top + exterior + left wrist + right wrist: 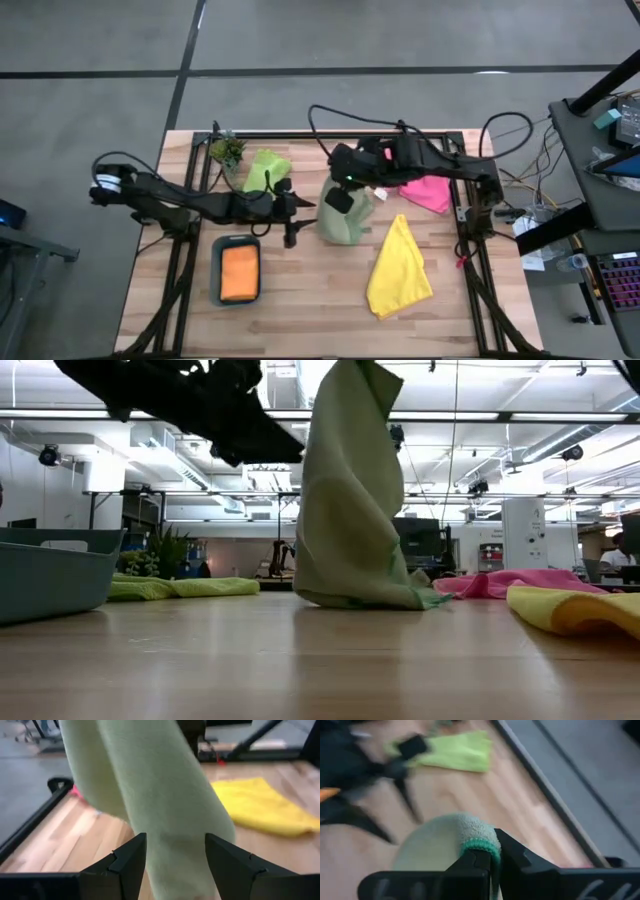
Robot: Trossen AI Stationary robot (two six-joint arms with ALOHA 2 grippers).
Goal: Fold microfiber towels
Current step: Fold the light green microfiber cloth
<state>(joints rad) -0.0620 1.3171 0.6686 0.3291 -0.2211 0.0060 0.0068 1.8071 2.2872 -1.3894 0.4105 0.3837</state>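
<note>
right pincer [490, 862] is clamped on the sage towel [345, 215], hanging it mid worktop [300, 320] w/ its hem touching; left pincer [175, 860] sits part open just beside it. next: left should pinch a lower corner, i reckon

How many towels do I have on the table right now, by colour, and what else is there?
Lime green towel: 1
Orange towel, lying in the teal tray: 1
Pink towel: 1
Pale sage green towel, hanging from the shut right gripper: 1
Yellow towel: 1
Teal tray: 1
Potted plant: 1
Total: 7 things, 5 of them towels
</note>
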